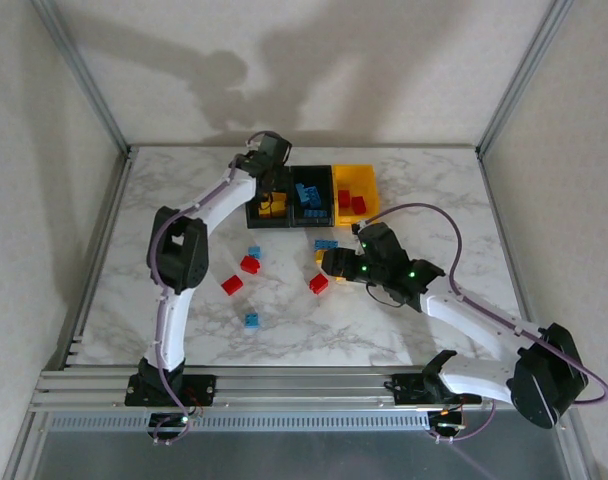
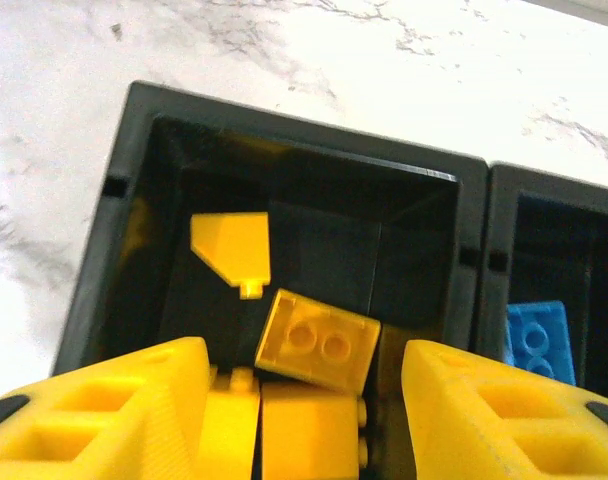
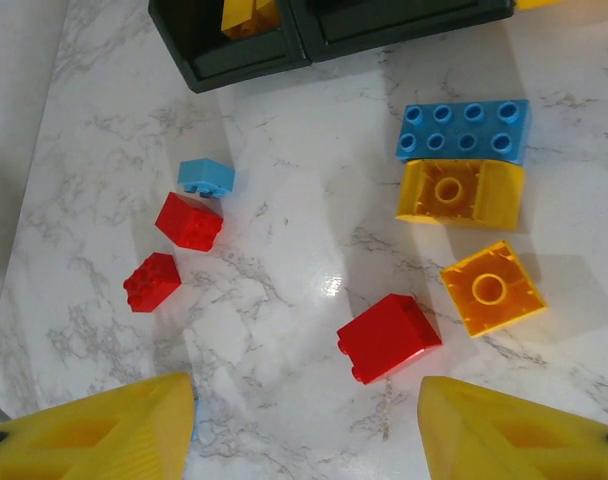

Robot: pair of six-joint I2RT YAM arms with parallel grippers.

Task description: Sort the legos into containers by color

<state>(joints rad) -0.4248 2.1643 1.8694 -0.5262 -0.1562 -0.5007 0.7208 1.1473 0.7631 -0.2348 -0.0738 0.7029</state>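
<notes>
Hovering over the left black bin (image 2: 314, 165) of the row at the counter's (image 1: 444, 180) far edge, the left end effector (image 2: 304, 400) has its fingers apart and nothing clamped. Yellow bricks (image 2: 317, 340) lie in the bin beneath it. The middle black bin (image 1: 322, 175) holds blue bricks (image 1: 309, 195), and the yellow bin (image 1: 359, 178) holds red bricks (image 1: 345, 198). The right end effector (image 3: 304, 400) hangs with its fingers apart and empty above loose bricks (image 3: 387, 337), red, blue and yellow, scattered near the counter's middle.

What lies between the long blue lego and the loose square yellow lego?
Another yellow lego, against the long blue lego, clear of the square one; right wrist view.
</notes>
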